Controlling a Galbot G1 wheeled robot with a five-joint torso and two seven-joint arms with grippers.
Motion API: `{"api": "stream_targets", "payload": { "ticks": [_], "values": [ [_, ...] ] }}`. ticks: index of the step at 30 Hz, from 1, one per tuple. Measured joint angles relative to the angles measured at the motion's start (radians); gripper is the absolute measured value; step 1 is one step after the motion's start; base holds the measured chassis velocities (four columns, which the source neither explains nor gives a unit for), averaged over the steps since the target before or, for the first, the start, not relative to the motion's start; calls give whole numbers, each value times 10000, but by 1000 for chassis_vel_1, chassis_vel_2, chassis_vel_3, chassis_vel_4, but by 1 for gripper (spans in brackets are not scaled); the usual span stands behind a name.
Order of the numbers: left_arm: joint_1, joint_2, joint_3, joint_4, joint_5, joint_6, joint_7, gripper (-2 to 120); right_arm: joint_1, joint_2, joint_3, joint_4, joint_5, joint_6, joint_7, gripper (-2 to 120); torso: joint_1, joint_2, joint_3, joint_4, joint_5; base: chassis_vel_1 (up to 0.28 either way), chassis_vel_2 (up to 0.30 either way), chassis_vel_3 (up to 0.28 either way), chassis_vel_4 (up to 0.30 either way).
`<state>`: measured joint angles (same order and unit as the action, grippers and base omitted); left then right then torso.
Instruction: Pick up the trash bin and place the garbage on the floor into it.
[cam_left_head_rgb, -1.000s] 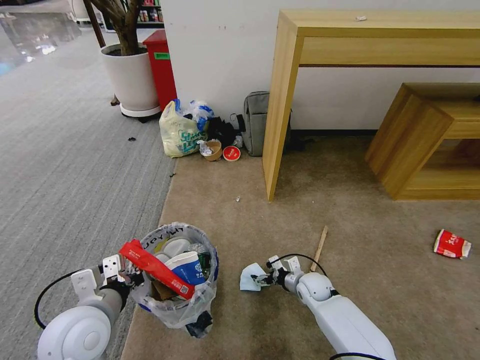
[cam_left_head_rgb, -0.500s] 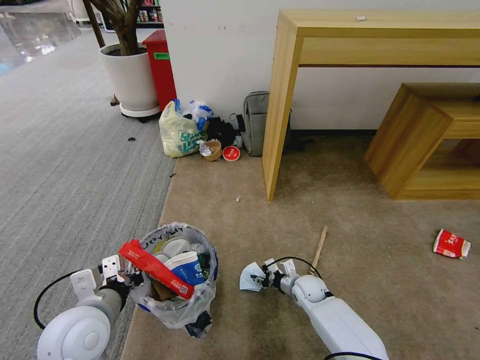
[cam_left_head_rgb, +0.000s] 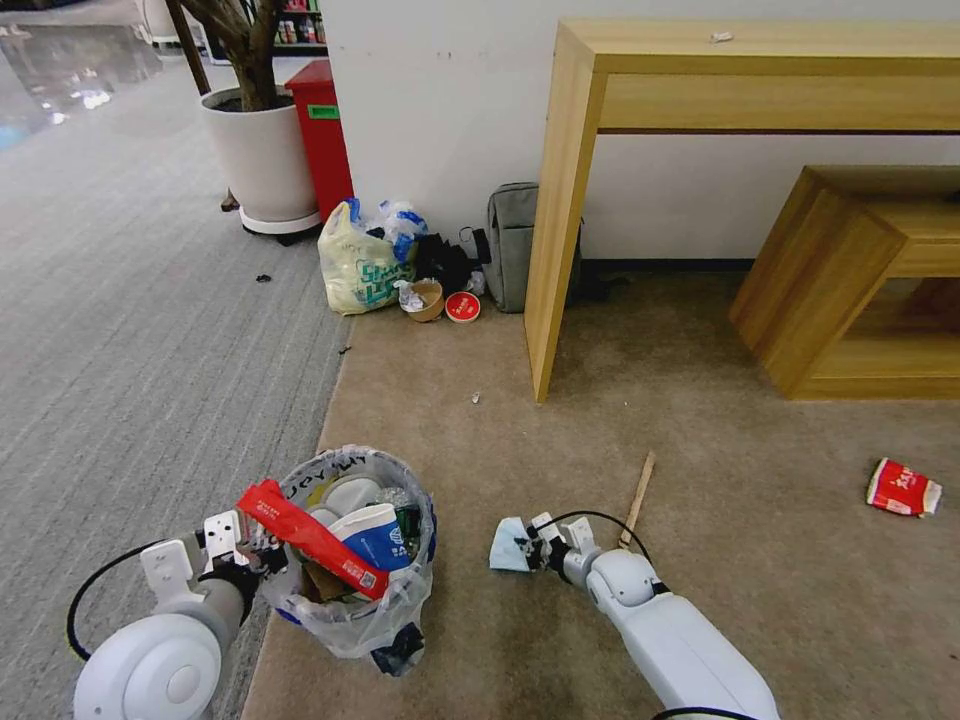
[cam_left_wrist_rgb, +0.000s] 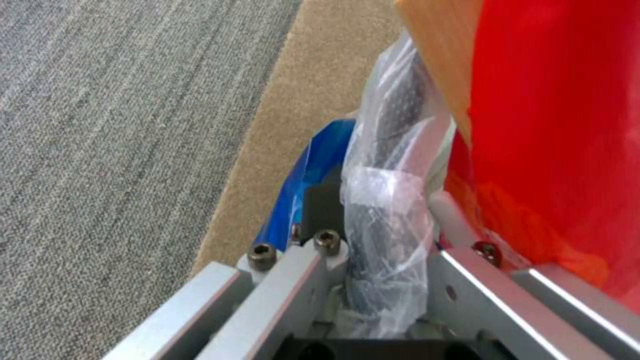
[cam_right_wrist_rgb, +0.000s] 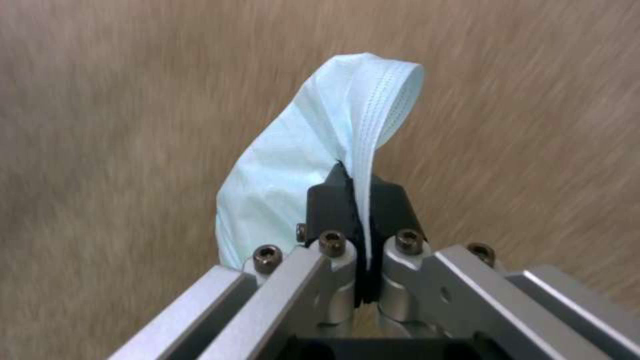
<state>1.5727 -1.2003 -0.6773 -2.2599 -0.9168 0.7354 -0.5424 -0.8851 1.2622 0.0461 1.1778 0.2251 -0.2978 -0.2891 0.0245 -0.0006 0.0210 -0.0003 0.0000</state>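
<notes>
Left to right, head view. Your left gripper (cam_left_head_rgb: 250, 548) is sitting at 9 o'clock of the trash bin (cam_left_head_rgb: 352, 560), jaws pinching the bin's rim and bag liner; in the left wrist view the rim with its clear plastic (cam_left_wrist_rgb: 387, 200) is running straight between the fingers (cam_left_wrist_rgb: 320, 200). The bin is riding at the seam where the grey ribbed carpet (cam_left_head_rgb: 130, 350) is meeting the beige floor (cam_left_head_rgb: 600, 420). It's packed: red wrapper (cam_left_head_rgb: 310, 538) lying across the top, blue-white paper cup (cam_left_head_rgb: 372, 535) just beside it.

At 3 o'clock of the bin, near it, your right gripper (cam_left_head_rgb: 528, 547) is holding low over the floor, jaws pressed together on a pale blue face mask (cam_left_head_rgb: 508, 532). In the right wrist view the mask (cam_right_wrist_rgb: 313, 155) is standing up out of the black pads (cam_right_wrist_rgb: 327, 200), folded edge clamped between them; carpet behind is blurring.

At 1 o'clock of that gripper, a stick (cam_left_head_rgb: 637, 495) is lying on the floor, apart from the mask. Far right, well apart from both arms, a red-white carton (cam_left_head_rgb: 903, 487) is lying on the floor.
</notes>
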Motion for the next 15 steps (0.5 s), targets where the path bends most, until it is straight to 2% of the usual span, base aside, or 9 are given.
{"api": "stream_targets", "payload": {
  "ticks": [6, 15],
  "values": [
    [-25, 94, 35, 13, -12, 0, 6, 0, 161, -352, 382, 1513, 330, 127, 17, 0, 0, 0, 0, 0, 0, 0, 0, 0, 0],
    [7, 175, 172, 91, -14, 0, 30, 0, 642, -750, 604, 3564, 1797, -118, 144, 0, 0, 0, 0, -2, -2, 0, 0, 0, 0]
  ]
}}
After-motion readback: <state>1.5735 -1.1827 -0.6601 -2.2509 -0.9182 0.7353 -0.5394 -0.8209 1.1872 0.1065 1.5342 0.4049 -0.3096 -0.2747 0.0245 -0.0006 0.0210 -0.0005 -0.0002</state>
